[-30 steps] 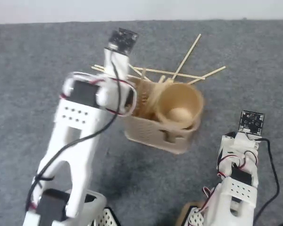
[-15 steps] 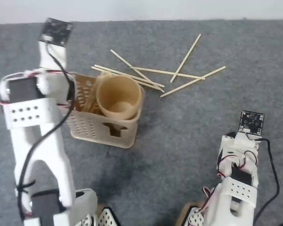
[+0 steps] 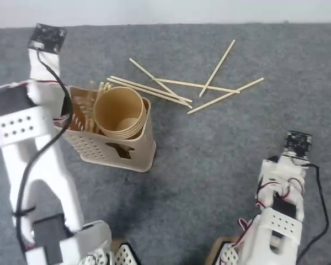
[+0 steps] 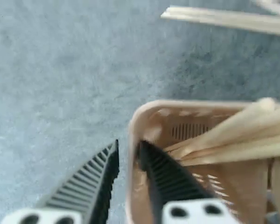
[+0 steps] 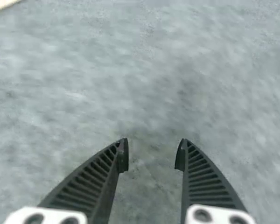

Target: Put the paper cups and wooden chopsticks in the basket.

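Observation:
A beige plastic basket (image 3: pixel 113 152) stands on the grey mat at the left, holding stacked paper cups (image 3: pixel 118 113) and several wooden chopsticks (image 3: pixel 88 102). My left arm (image 3: pixel 27 113) is beside it. My left gripper (image 4: pixel 128 148) is opening on the basket's wall (image 4: pixel 186 105), one finger outside and one inside, with chopsticks (image 4: pixel 233 135) leaning within. Several loose chopsticks (image 3: pixel 179 88) lie scattered on the mat behind and to the right of the basket. My right gripper (image 5: pixel 151 156) stands open over bare mat, holding nothing; its arm (image 3: pixel 284 176) is at the front right.
Grey carpet-like mat (image 3: pixel 209 160) covers the table, with open room between the basket and the right arm. A chopstick (image 4: pixel 224 18) lies on the mat beyond the basket. A chopstick tip (image 5: pixel 0 4) shows far from the right gripper.
My left arm has dragged the basket, with cups and chopsticks inside, leftward away from the loose chopsticks. The right arm has barely shifted.

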`<state>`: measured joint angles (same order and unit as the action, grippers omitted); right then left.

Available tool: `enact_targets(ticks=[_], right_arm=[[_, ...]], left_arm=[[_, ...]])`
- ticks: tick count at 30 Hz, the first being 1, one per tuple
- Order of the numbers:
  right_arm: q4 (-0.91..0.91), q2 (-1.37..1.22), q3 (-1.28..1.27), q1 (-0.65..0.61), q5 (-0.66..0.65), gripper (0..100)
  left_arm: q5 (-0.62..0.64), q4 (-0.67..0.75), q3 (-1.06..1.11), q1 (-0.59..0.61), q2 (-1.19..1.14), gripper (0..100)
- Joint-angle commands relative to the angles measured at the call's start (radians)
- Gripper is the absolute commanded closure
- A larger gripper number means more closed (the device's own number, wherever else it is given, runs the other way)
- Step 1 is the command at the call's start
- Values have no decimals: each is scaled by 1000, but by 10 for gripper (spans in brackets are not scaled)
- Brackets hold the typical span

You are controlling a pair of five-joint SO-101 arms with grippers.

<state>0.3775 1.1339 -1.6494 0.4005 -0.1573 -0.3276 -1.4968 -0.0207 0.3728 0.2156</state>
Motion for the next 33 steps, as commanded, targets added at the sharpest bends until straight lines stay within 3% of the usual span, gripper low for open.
enact_targets(ticks=[1, 3, 7, 12, 18, 26, 33], right_arm=[[114, 13, 94, 33, -17, 818], [242, 12, 157, -10, -81, 818], [487, 12, 324, -208, -393, 820], [545, 1, 569, -228, -207, 823], [636, -133, 783, -352, -287, 822], [866, -653, 1387, -418, -167, 822], [1132, -1168, 1915, -547, -160, 821]], left_arm=[[-11, -2, -51, -55, 132, 765], [-11, -2, -51, -83, 203, 722], [34, -8, -48, -84, 371, 713], [124, -8, -18, 55, 529, 713], [127, 32, 262, 173, 631, 713], [118, 270, 774, 540, 819, 713], [77, 374, 1188, 562, 984, 713]])
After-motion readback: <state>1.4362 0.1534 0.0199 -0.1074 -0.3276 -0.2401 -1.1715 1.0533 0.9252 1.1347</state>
